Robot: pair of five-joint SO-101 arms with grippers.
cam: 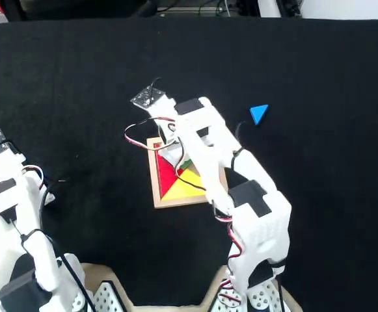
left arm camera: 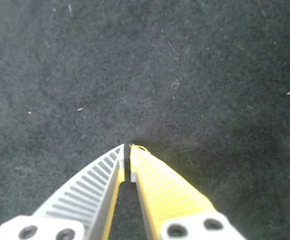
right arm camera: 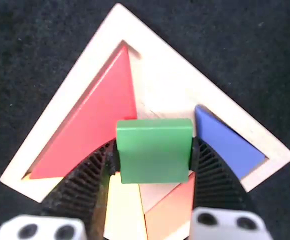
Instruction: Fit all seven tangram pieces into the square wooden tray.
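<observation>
My right pincer point(right arm camera: 153, 151) is clamped on a green square wooden piece point(right arm camera: 153, 145), one finger on each of two opposite sides. It holds the piece over the middle of the square wooden tray point(right arm camera: 157, 65). I cannot tell whether the green piece touches the tray floor.

The right wrist view gives me the tray's contents. A large red wooden triangle point(right arm camera: 92, 130) lies along one inner edge. A dark blue triangular piece point(right arm camera: 224, 142) sits in the corner on the other side of the green square. A pale yellow piece point(right arm camera: 124, 210) and an orange piece point(right arm camera: 167, 207) lie beside each other near the pincer's base. Bare wood shows between the red and dark blue pieces.

The high view adds the wider layout. The tray point(cam: 159, 198) lies mid-bench under the right arm point(cam: 208, 149), and a bright blue triangular piece point(cam: 258, 114) lies loose on the black bench point(cam: 306, 65), well apart from the tray.

My left pincer point(left arm camera: 127, 147) is closed on nothing, its tips meeting above bare black cloth. The high view puts the left arm point(cam: 6, 188) far off to the side of the tray.
</observation>
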